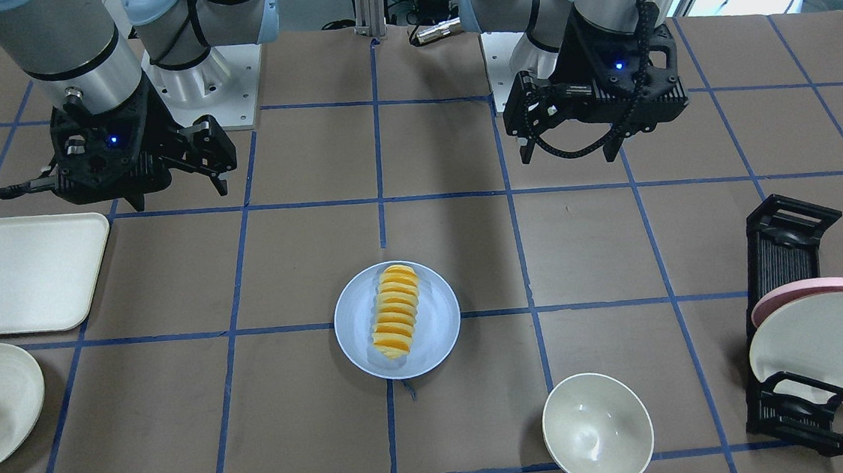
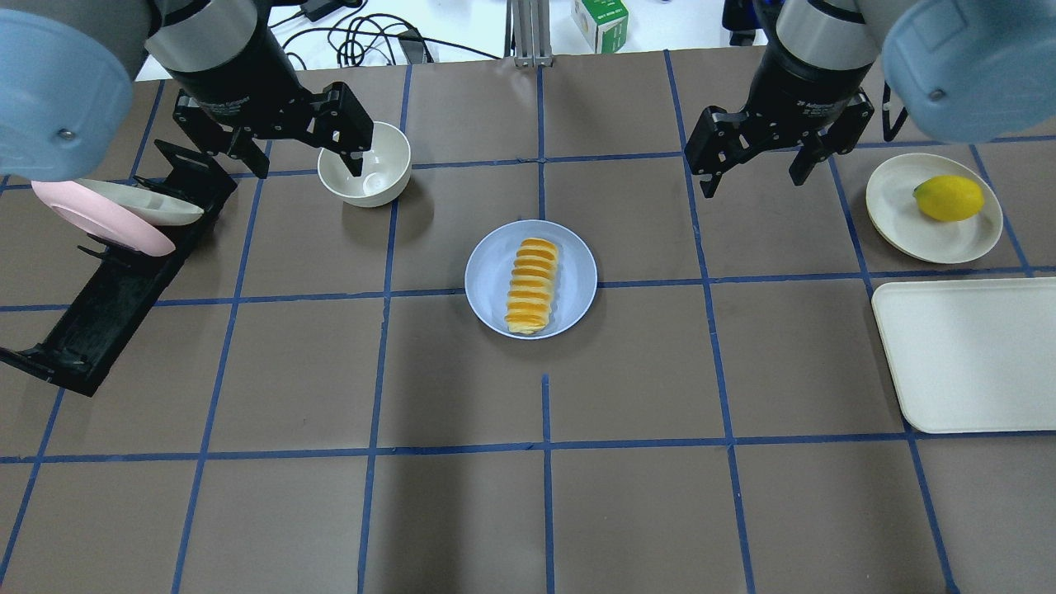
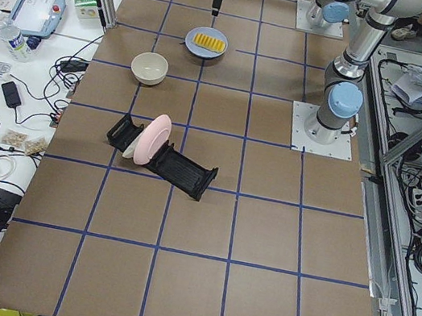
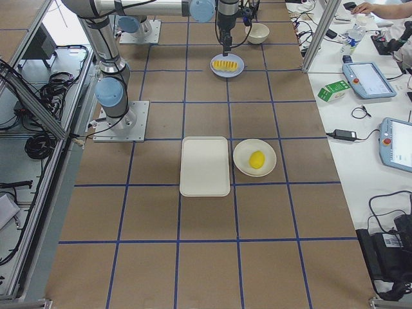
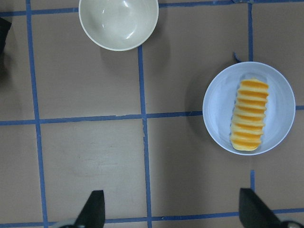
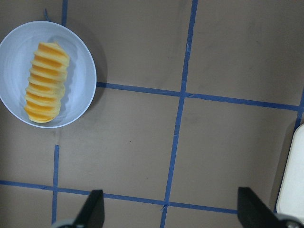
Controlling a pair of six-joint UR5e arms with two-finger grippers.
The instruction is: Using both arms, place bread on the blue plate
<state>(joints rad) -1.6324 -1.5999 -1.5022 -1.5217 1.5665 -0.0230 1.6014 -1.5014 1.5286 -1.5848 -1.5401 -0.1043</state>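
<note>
The bread (image 2: 530, 285), a ridged orange-golden loaf, lies lengthwise on the blue plate (image 2: 577, 280) at the table's middle. It also shows in the front view (image 1: 395, 311) and both wrist views (image 5: 249, 114) (image 6: 45, 81). My left gripper (image 2: 301, 157) hangs open and empty above the table, to the plate's far left. My right gripper (image 2: 752, 177) hangs open and empty to the plate's far right. Neither gripper touches the bread or the plate.
A cream bowl (image 2: 365, 165) stands off to one side of the left gripper. A black dish rack (image 2: 107, 280) holding a pink plate (image 2: 91, 227) and a cream plate lies at the left. A white tray (image 2: 965, 355) and a cream plate with a yellow fruit (image 2: 949, 198) sit at the right.
</note>
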